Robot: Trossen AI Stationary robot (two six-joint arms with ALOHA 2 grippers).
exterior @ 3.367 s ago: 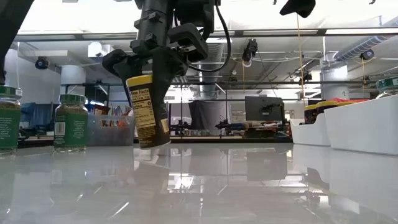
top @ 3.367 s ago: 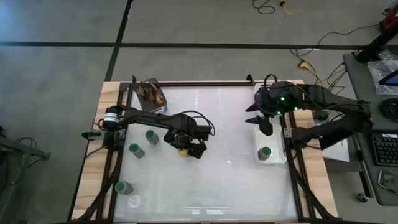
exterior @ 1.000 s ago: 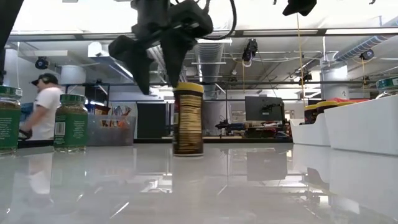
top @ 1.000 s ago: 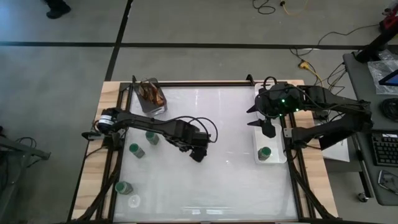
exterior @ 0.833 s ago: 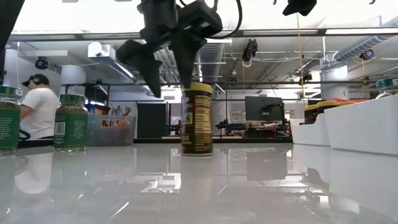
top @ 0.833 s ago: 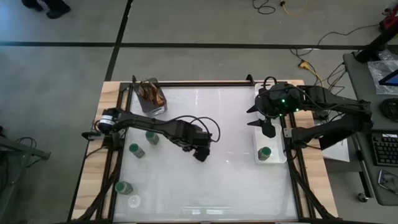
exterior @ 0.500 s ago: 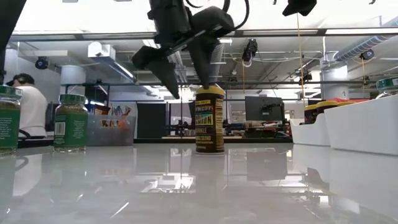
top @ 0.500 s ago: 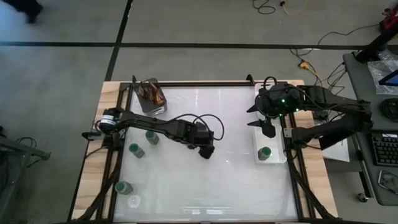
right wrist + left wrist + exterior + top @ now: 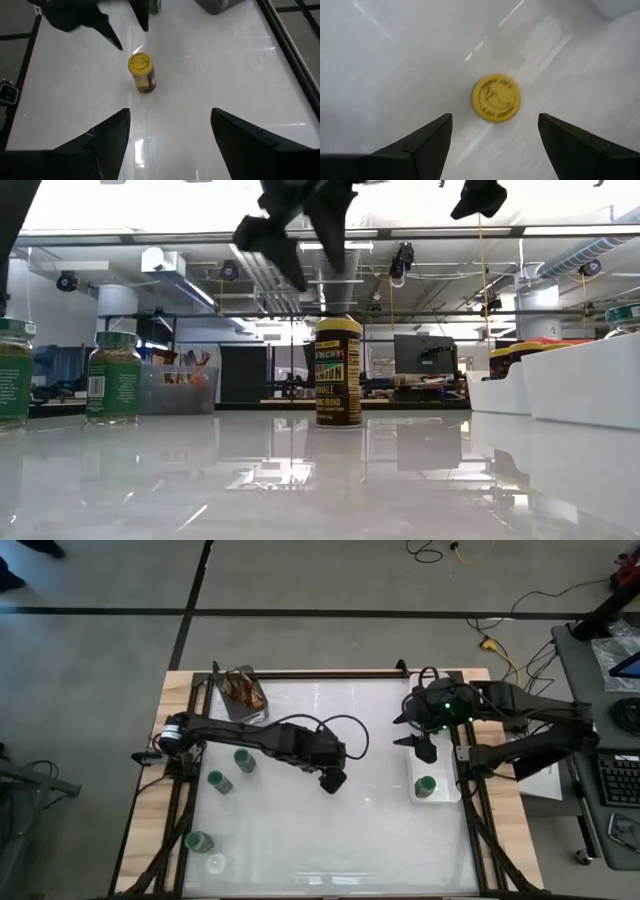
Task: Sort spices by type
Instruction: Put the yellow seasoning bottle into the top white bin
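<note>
Yellow-lidded, one spice jar is seen standing upright near the middle of the white bench. The left gripper is held just above it, fingers spread and empty. The right gripper is poised above the right-hand tray, fingers parted, nothing grasped.

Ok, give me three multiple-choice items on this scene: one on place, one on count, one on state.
1. Where does the yellow-lidded jar stand?
A. on the table's middle
B. in a white tray
C. beside the cup of sticks

2. How many green-lidded jars show in the high view?
A. two
B. four
C. seven

3. How is the left gripper?
A. shut on the jar
B. open above the jar
C. resting on the table

Answers: 1 A, it stands alone on bare table. 2 B, three at left, one in the right tray. 3 B, its jaws are spread clear above the lid.
</note>
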